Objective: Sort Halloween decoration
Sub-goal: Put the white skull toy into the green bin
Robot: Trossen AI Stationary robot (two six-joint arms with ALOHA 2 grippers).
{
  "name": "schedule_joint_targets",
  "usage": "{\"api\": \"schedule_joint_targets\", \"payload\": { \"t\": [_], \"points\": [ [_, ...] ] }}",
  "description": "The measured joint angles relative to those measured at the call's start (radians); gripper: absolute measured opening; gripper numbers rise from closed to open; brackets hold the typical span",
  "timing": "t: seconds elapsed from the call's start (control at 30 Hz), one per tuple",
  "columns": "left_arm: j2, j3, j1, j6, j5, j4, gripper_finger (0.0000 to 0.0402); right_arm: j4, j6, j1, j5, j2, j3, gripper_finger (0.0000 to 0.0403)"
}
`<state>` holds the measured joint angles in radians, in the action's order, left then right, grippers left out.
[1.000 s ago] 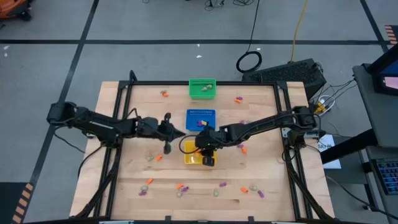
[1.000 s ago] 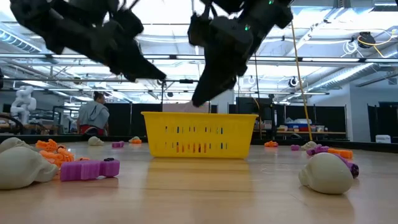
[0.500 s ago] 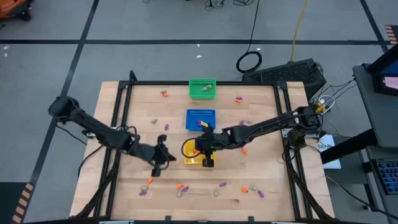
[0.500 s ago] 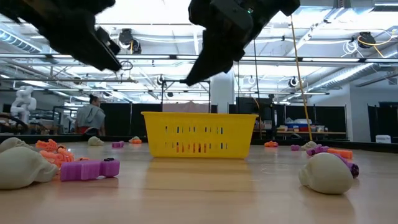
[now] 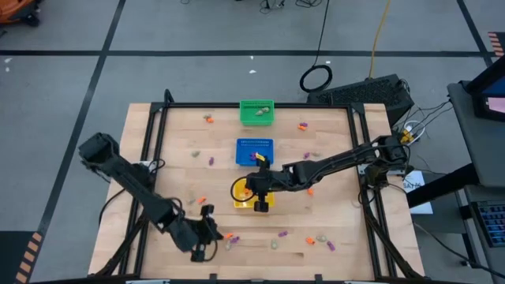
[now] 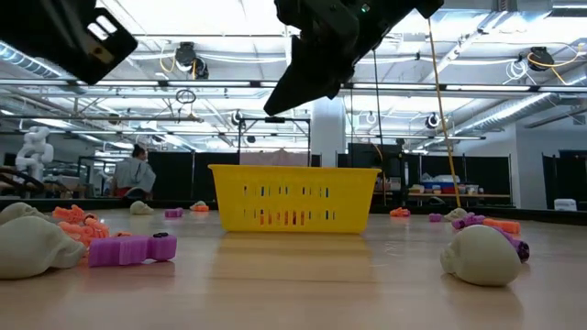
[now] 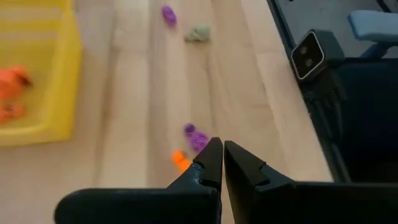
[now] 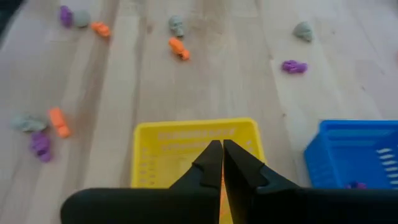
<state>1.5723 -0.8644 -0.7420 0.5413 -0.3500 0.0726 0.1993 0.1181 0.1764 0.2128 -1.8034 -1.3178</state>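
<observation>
A: Where does each gripper stand?

B: The right gripper [image 5: 259,188] hangs over the yellow basket [image 5: 247,203] at the middle of the table [image 5: 339,237], its fingers [image 8: 210,163] pressed together with nothing between them. The left gripper [image 5: 211,232] is low over the table's near edge, its fingers [image 7: 211,163] likewise closed and empty.

A: And the Halloween decoration relative to them?

B: Just ahead of the left gripper's tips lie an orange trinket [image 7: 180,160] and a purple trinket [image 7: 196,137], close together; farther ahead are a pale trinket [image 7: 199,33] and another purple one [image 7: 168,14]. Orange pieces [image 7: 12,81] sit inside the yellow basket, off to that gripper's side. Beyond the right gripper, past the basket's far wall, loose orange, purple and pale pieces are scattered on the bare wood, among them an orange one [image 8: 179,48] beside a pale skull shape [image 8: 176,25].

A: The other baskets?

B: The blue basket [image 5: 254,149] stands just beside the right gripper, a purple piece inside it; the green basket [image 5: 256,112] is well beyond, at the far edge.
</observation>
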Motion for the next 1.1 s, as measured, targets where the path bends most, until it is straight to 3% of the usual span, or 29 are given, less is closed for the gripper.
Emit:
{"api": "schedule_joint_targets", "payload": {
  "t": [0.23,0.7,1.1],
  "points": [
    [0.15,-0.093,-0.056,0.026,-0.055,0.054,0.0029,0.001,-0.01,0.0,0.027,0.0,0.0,0.0],
    [0.239,-0.12,-0.035,0.213,-0.092,0.05,0.0175,0.0,-0.034,0.0,0.027,0.0,0.0,0.0],
    [0.269,-0.121,-0.035,0.239,-0.114,0.061,0.0185,0.0,-0.048,0.0,0.029,0.0,0.0,0.0]
  ]
}}
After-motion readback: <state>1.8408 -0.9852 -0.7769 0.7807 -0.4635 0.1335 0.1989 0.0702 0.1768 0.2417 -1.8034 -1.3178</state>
